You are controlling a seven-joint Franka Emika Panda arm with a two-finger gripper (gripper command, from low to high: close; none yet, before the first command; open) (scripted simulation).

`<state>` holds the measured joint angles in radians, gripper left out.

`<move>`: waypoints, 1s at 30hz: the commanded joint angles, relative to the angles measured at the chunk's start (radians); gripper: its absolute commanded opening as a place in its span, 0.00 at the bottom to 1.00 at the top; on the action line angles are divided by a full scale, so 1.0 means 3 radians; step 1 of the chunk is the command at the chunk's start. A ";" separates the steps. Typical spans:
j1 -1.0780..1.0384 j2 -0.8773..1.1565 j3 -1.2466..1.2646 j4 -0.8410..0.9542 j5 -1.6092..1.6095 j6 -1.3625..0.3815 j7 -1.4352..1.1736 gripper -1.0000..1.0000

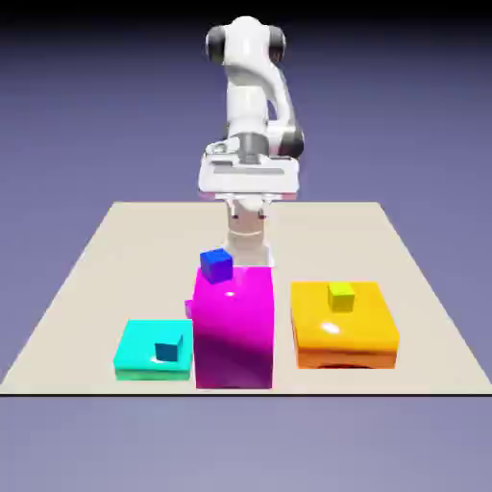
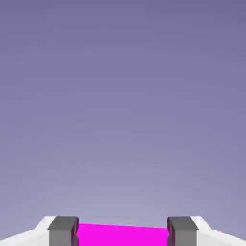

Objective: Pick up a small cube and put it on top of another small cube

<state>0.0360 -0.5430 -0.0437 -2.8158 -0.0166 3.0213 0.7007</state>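
The small cube (image 1: 188, 307) shows only as a tiny magenta sliver in the exterior view, peeking out at the left side of the big magenta block (image 1: 233, 327), approx. mid-height; most of it is hidden behind the block, so its gloss & full shape can't be made out. Whether it touches the block or the table (image 1: 96, 279) can't be told.

A small dark blue cube (image 1: 217, 265) sits tilted on the block's top, near the far left corner. On the exterior view's left, a flat cyan slab (image 1: 139, 351) carries a small teal-blue cube (image 1: 168, 352). On the right, an orange slab (image 1: 370, 332) carries a small yellow-green cube (image 1: 340, 296).

The arm (image 1: 252, 106) stands behind the block, hand raised, its lower part in view above the block.

In the hand view, the gripper (image 2: 122, 233) has its two grey fingertips (image 2: 63, 231) spread wide apart, w/ nothing pinched; a strip of magenta surface (image 2: 122, 234) shows between them, the rest being plain backdrop.
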 commanded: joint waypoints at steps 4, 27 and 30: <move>0.0073 0.0311 -0.0483 0.0021 -0.0120 -0.0085 -0.0444 0.50; 0.1004 0.1242 -0.3262 -0.0575 -0.1432 -0.0181 -0.1923 0.50; 0.1214 0.1182 -0.3575 -0.0784 -0.1701 -0.0119 -0.1883 0.50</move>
<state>0.4002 -0.1882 -1.1162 -3.0512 -0.5269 2.9857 0.1357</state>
